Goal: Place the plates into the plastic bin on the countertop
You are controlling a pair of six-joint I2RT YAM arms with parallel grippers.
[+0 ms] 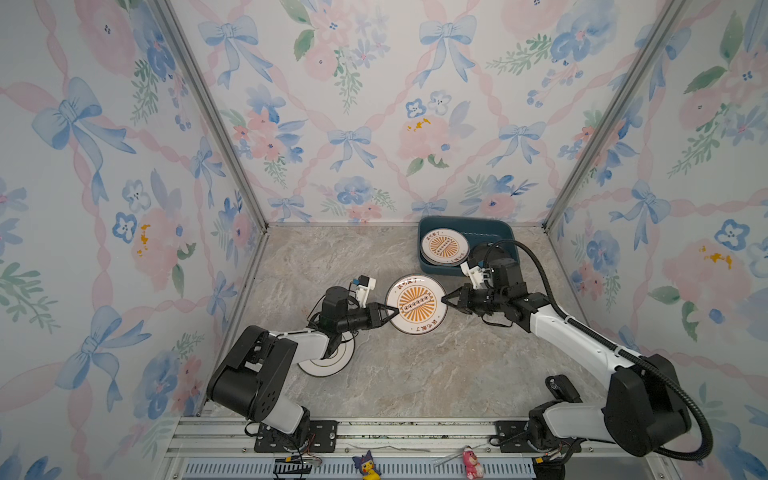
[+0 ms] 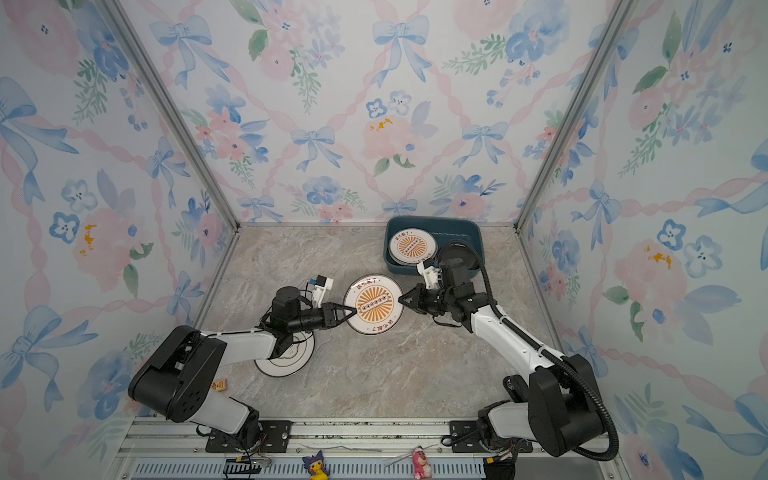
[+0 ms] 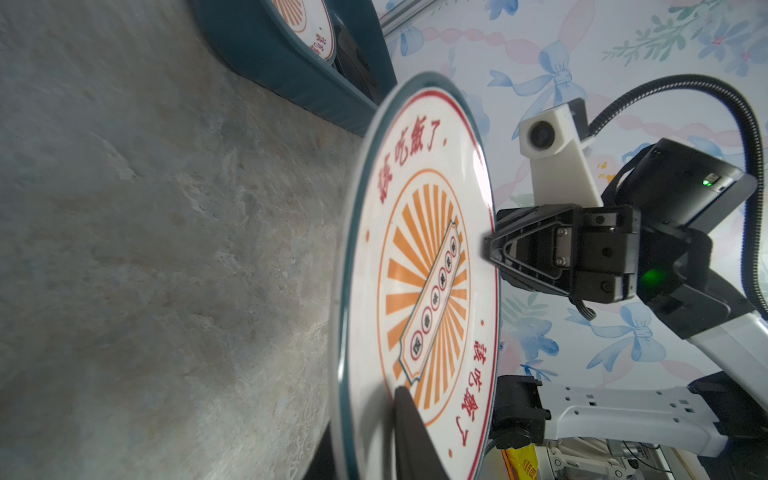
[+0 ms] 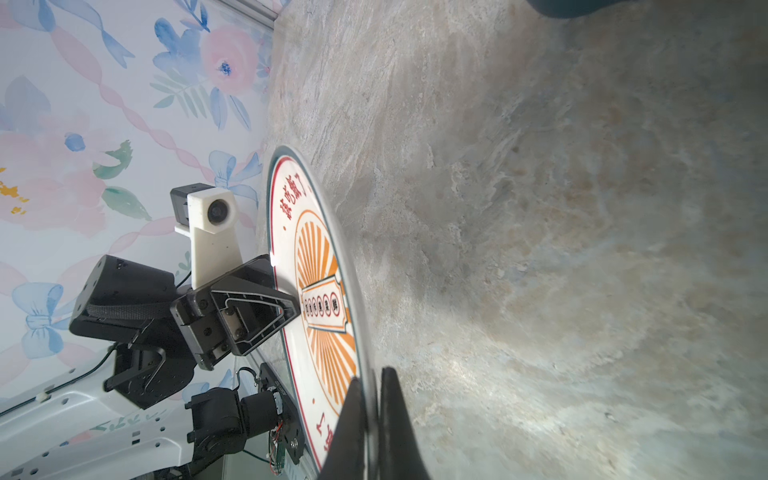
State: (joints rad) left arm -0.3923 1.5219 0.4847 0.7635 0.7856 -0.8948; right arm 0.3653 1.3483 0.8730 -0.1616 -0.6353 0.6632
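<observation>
Right claw point(image 1: 444, 299): clamped on your sunburst plate point(image 1: 417, 303), right rim.
Left claw point(image 1: 397, 309): clamped on left rim.
Bin point(image 1: 478, 227): just behind plate, nearer right arm point(image 1: 561, 328).

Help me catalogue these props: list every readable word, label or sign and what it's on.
"該吃飯了": red, printed twice around the face of the lifted sunburst plate.
Six circled characters on its centre banner: too small to read.
Red lettering on the second sunburst plate in the bin: too small to read.
Nothing else legible.
</observation>
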